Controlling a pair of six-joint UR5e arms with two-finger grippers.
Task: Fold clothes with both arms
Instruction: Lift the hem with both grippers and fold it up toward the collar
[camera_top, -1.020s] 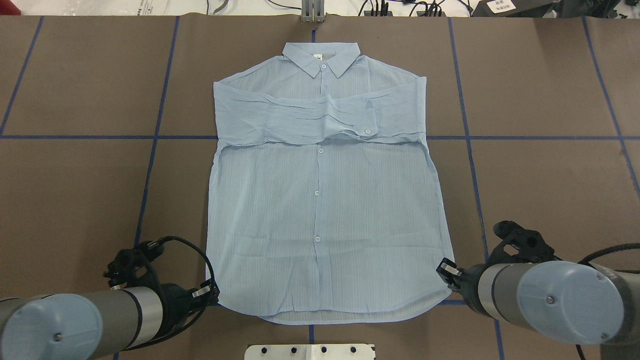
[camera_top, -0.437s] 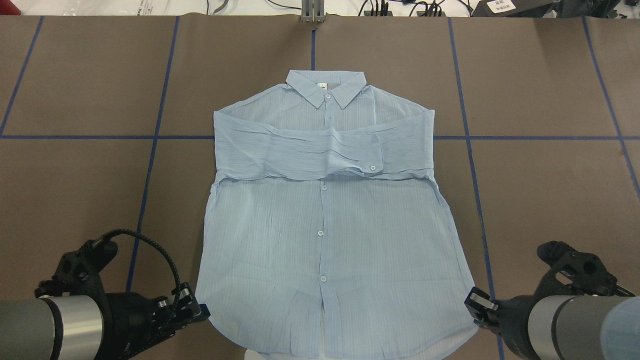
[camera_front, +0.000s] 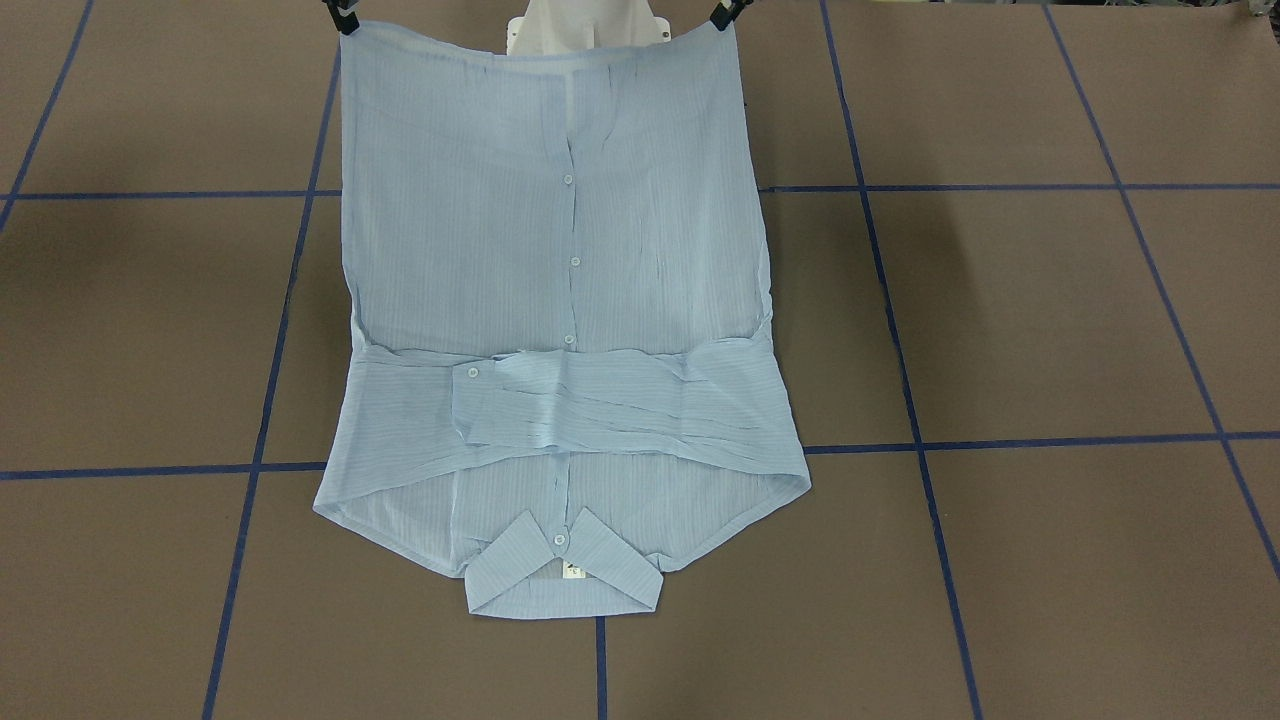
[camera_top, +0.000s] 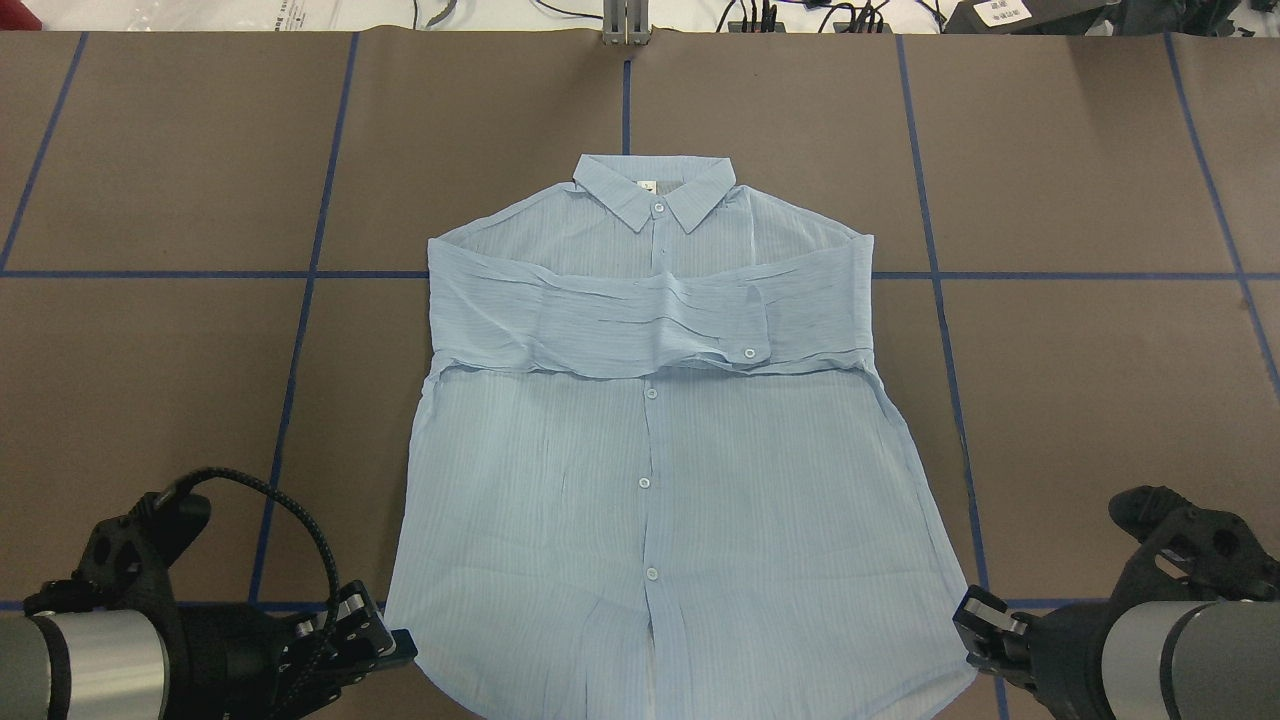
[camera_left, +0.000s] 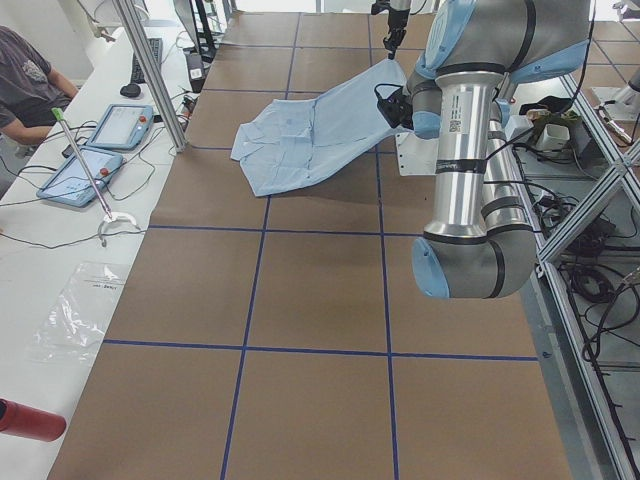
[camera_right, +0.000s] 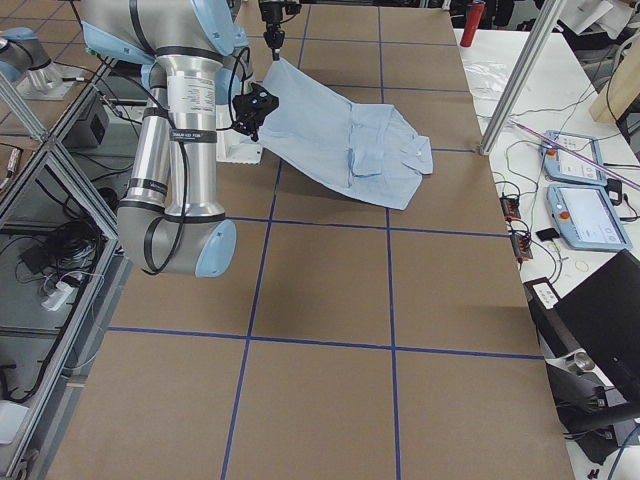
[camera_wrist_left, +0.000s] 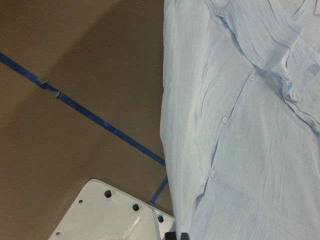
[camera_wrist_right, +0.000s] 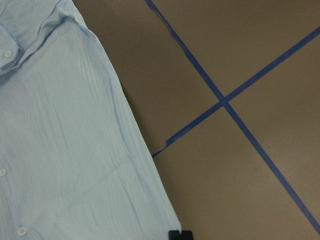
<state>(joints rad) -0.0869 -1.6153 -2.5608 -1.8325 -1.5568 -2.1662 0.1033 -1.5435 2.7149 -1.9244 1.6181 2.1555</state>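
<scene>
On either side of the white base (camera_front: 590, 20), the left gripper (camera_top: 395, 640) and right gripper (camera_top: 968, 612) each pinch a bottom corner of the thin, stripy light-blue shirt (camera_top: 650, 450), which slopes from the base down onto the brown table (camera_top: 1100, 400), wrinkly sleeves (camera_top: 600, 320) folded across, pointy collar (camera_top: 655, 190) farthest.

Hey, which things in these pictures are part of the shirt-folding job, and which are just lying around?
In the job: shirt, lifted by its hem corners; left gripper; right gripper.
Lying about: tablets, plastic bag, red cylinder, all on the white side bench.
</scene>
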